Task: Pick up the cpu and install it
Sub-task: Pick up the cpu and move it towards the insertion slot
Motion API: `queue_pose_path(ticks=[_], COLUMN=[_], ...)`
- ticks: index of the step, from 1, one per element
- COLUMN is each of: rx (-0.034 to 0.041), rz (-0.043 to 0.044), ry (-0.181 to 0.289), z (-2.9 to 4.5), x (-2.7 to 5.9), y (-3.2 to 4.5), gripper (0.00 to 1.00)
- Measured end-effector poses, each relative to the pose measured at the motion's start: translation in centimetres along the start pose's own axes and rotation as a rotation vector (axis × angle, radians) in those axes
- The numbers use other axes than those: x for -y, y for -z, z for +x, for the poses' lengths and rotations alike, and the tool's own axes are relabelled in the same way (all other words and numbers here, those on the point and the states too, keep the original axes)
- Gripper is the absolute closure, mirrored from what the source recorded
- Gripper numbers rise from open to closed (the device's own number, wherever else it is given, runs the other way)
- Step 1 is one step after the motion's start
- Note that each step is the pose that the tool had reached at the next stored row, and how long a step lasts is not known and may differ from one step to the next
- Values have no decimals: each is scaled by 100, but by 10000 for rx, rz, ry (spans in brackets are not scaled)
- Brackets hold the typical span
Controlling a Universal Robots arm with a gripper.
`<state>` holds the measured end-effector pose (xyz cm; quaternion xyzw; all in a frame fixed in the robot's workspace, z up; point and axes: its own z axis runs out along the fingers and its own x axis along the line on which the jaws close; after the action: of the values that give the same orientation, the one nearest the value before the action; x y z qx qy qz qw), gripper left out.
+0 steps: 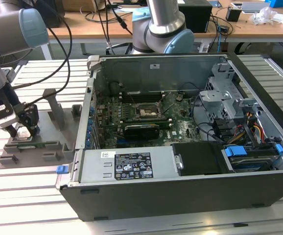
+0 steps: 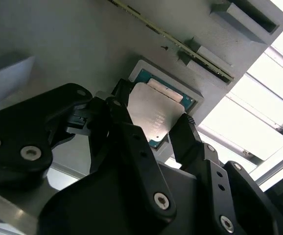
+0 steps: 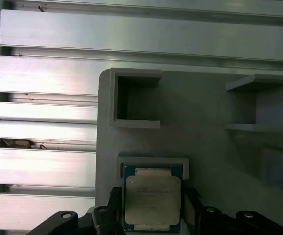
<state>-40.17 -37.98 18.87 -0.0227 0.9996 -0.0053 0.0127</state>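
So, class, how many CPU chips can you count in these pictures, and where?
1. The cpu lies in a recess of the grey fixture, at the gripper. The motherboard socket in the computer case looks empty; others could be hidden.

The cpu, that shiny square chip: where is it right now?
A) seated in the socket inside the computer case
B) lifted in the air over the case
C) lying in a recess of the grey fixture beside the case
C: in the first wrist view the cpu lies flat in a recess of the grey fixture, with the tool down at it.
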Motion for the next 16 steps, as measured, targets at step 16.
queue_pose_path(ticks=[16], rx=[0], rz=[0], ry=[3], z=[0], x=[0], y=[0], gripper=[46])
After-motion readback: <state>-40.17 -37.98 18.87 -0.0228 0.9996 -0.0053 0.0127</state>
